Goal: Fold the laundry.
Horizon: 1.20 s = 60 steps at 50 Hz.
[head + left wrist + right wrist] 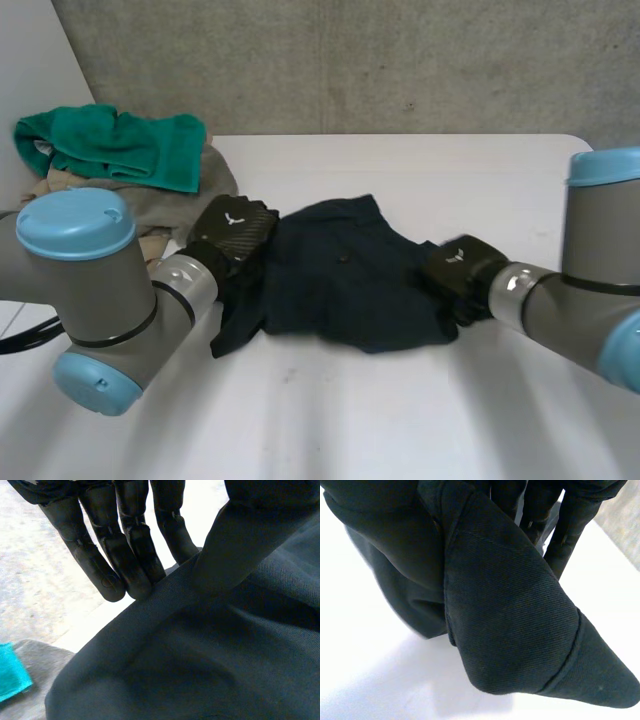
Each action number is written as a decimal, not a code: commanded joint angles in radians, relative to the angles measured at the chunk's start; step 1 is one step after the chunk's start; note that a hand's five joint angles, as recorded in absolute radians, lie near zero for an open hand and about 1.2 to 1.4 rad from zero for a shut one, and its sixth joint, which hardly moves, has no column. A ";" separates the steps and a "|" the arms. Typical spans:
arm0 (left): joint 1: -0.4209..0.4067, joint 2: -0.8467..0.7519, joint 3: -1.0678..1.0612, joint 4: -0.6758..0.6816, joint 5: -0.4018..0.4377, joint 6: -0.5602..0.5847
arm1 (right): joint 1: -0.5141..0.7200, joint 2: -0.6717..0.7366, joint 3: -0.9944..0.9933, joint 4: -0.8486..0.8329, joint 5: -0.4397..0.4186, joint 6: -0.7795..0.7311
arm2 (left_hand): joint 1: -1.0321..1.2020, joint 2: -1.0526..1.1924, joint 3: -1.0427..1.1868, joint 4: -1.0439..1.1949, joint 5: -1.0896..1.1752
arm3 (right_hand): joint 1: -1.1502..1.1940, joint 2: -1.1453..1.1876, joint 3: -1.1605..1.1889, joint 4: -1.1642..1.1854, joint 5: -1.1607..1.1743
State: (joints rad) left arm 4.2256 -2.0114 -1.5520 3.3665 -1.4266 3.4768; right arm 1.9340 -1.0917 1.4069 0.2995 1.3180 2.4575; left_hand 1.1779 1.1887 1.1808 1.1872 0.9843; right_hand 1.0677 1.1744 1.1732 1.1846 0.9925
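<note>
Left robot hand (232, 232), right robot hand (458, 268) grip dark garment (345, 280), opposite sides.

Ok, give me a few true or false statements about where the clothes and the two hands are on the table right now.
1. The dark garment lies on the white table between the two hands. True.
2. The green towel is spread flat in front of the right arm. False: it sits bunched on top of the laundry pile at the table's far left.
3. The left hand is at the dark garment's left edge. True.
4. The right hand rests on the laundry pile. False: it is at the dark garment's right edge, well away from the pile.
</note>
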 commanded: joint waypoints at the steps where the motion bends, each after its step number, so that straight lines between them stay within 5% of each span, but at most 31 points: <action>1: -0.032 0.000 0.016 -0.128 0.051 0.033 | -0.075 -0.141 0.113 0.311 0.000 -0.098 | 0.218 0.208 0.215 0.209 0.237 | 0.329 0.222 0.223 0.212 0.229; 7: -0.059 0.013 0.021 -0.208 0.106 0.070 | -0.127 -0.238 0.182 0.454 -0.022 -0.210 | 0.218 0.208 0.215 0.209 0.237 | 0.329 0.222 0.223 0.212 0.229; 8: -0.061 0.017 0.024 -0.216 0.109 0.071 | -0.130 -0.249 0.182 0.452 -0.023 -0.216 | 0.163 0.153 0.161 0.154 0.182 | 0.099 -0.008 -0.007 -0.018 -0.001; 10: -0.062 0.029 0.029 -0.226 0.106 0.070 | -0.139 -0.269 0.176 0.441 -0.026 -0.218 | -0.079 -0.090 -0.082 -0.089 -0.060 | -0.316 -0.423 -0.421 -0.433 -0.415; 11: -0.061 0.042 0.036 -0.236 0.098 0.067 | -0.144 -0.293 0.164 0.420 -0.026 -0.213 | -0.427 -0.437 -0.430 -0.436 -0.408 | -0.463 -0.570 -0.569 -0.580 -0.562; 16: -0.043 0.098 0.065 -0.230 0.074 0.061 | -0.150 -0.362 0.103 0.334 -0.033 -0.186 | -0.923 -0.934 -0.926 -0.932 -0.904 | -0.743 -0.850 -0.849 -0.860 -0.842; 25: 0.057 0.103 0.199 -0.228 0.078 0.039 | -0.113 -0.335 -0.106 0.283 0.007 -0.111 | -0.923 -0.934 -0.926 -0.933 -0.904 | -0.779 -0.885 -0.884 -0.895 -0.878; 31: 0.120 -0.068 0.367 -0.242 0.087 0.045 | 0.003 -0.099 -0.318 0.191 0.050 -0.031 | -0.920 -0.931 -0.923 -0.930 -0.901 | -0.773 -0.879 -0.878 -0.890 -0.872; 39: 0.160 -0.331 0.608 -0.501 0.095 0.088 | 0.079 0.221 -0.540 0.012 0.087 0.084 | -0.897 -0.908 -0.900 -0.906 -0.878 | -0.749 -0.856 -0.855 -0.866 -0.849; 51: 0.142 -0.448 0.751 -0.625 0.098 0.088 | 0.094 0.499 -0.700 -0.083 0.087 0.113 | -0.744 -0.755 -0.747 -0.754 -0.725 | -0.691 -0.797 -0.796 -0.807 -0.790; 60: 0.113 -0.523 0.819 -0.650 0.113 0.099 | 0.071 0.543 -0.723 -0.080 0.079 0.130 | -0.457 -0.468 -0.460 -0.466 -0.438 | -0.198 -0.305 -0.304 -0.315 -0.298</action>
State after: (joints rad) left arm 4.3578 -2.4854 -0.7752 2.7328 -1.3229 3.5686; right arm 2.0215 -0.5612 0.6920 0.2129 1.4050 2.5744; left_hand 0.5155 0.7291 0.5026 0.5058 0.3313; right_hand 0.5555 0.5515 0.5550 0.5486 0.3843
